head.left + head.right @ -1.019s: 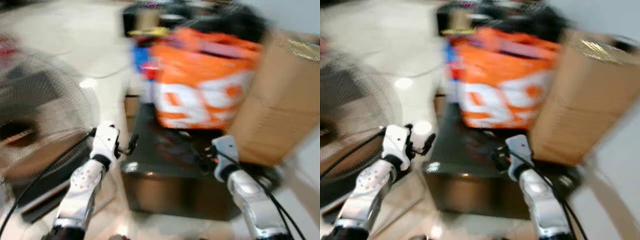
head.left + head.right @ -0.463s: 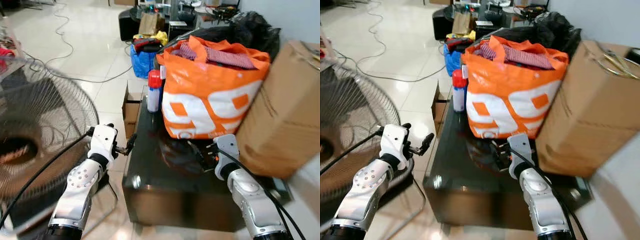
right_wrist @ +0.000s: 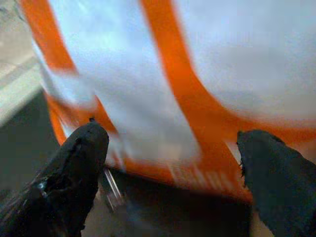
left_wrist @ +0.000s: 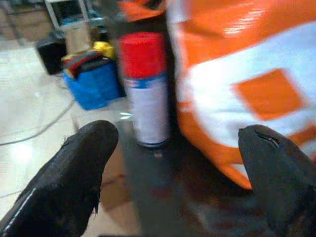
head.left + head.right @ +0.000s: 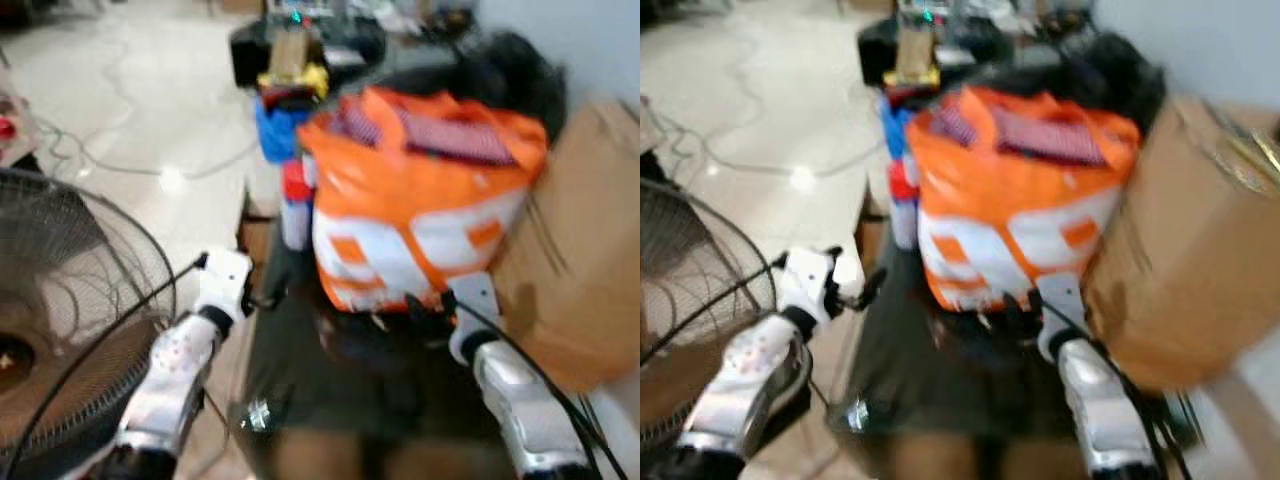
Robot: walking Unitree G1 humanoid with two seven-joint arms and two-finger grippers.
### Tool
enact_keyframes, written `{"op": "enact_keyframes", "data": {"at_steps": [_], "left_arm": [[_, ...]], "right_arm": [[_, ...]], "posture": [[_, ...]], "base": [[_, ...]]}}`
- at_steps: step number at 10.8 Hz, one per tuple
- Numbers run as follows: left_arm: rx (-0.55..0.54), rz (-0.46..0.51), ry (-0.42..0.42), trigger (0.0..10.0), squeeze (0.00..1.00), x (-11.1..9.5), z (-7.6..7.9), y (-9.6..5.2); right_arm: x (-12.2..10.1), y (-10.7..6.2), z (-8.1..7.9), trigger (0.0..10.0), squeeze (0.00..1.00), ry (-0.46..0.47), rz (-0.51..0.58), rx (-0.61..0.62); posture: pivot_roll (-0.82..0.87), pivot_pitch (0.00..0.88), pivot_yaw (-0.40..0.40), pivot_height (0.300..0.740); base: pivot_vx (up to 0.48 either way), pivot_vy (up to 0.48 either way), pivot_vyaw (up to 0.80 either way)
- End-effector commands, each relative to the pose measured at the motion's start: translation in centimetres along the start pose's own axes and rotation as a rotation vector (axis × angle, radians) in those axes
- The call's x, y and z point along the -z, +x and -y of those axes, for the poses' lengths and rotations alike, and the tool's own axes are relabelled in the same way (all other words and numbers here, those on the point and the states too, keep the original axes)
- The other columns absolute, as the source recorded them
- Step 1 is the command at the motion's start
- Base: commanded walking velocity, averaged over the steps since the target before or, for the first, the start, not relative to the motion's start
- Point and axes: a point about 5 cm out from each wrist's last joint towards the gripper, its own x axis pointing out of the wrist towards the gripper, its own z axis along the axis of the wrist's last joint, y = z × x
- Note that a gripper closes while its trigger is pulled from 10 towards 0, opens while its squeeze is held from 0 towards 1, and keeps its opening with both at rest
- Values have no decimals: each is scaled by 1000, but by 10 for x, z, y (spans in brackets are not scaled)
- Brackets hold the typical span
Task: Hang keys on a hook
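Observation:
My right gripper (image 5: 422, 315) hovers open over the dark glossy table (image 5: 300, 400), its tips close to the foot of an orange-and-white bag (image 5: 420, 220). In the right wrist view the open fingers (image 3: 74, 168) frame the bag (image 3: 173, 74), and a thin metallic piece (image 3: 112, 190), perhaps keys, lies blurred at its base. My left gripper (image 5: 265, 298) is open at the table's left edge. In its wrist view it points at a red-capped spray can (image 4: 144, 89) beside the bag (image 4: 247, 74).
A standing fan (image 5: 60, 330) is close on my left. A large cardboard box (image 5: 590, 260) leans against the bag on the right, with a black sack (image 5: 510, 70) behind. A blue bag (image 5: 275, 120) and cables lie on the tiled floor beyond the table.
The whole view has shifted and blurred, so the camera moved. The bag and spray can sit nearer both grippers now. Both arms have risen a little, grippers still open.

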Motion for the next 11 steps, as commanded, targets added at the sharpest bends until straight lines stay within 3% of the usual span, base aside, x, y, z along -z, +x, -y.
{"op": "enact_keyframes", "data": {"at_steps": [1, 11], "left_arm": [[-23, -20, 8, 10000, 545, 3, -9, -4], [-10, -25, 31, 10000, 529, 5, -4, -3]], "right_arm": [[-5, 3, -7, 10000, 0, -8, 15, -22], [-2, 4, -4, 10000, 0, -30, -2, -23]], "posture": [[-77, 0, -24, 732], [-78, 0, -34, 732]], "base": [[341, 0, 0], [31, 0, 0]]}}
